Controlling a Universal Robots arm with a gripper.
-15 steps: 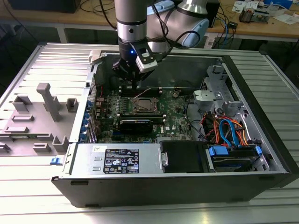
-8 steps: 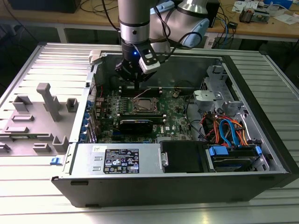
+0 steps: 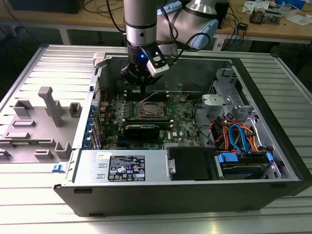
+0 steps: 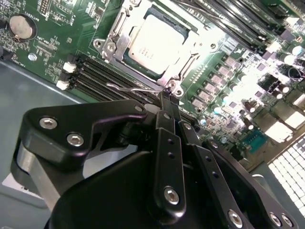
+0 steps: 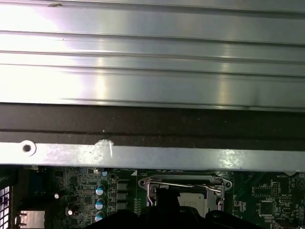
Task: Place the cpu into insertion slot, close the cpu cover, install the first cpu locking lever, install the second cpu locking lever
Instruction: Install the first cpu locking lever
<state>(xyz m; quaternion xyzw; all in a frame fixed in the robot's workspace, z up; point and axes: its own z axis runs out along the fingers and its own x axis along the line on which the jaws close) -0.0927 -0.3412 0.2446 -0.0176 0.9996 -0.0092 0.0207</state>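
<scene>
The cpu (image 4: 155, 40) lies in the insertion slot (image 4: 107, 46), its silver top lit brightly. The cpu cover (image 4: 191, 56) is folded down around it as a thin metal frame. A thin wire locking lever (image 4: 133, 88) runs along the socket's edge next to the memory slots and stands raised in the exterior view (image 3: 147, 97). My gripper (image 4: 167, 98) is shut, its black fingertips near that lever's hinged end. In the exterior view my gripper (image 3: 138, 92) hangs just behind the socket (image 3: 148, 111). The first wrist view shows the lever (image 5: 186, 184) crossing above the cpu (image 5: 193, 202).
Black memory slots (image 4: 102, 76) flank the socket. The open case's metal wall (image 5: 152, 155) is close behind the gripper. In the exterior view a power supply (image 3: 124, 168) lies in front, and coloured cables (image 3: 234, 134) and a drive bay to the right. A grey fixture (image 3: 46, 122) sits on the left.
</scene>
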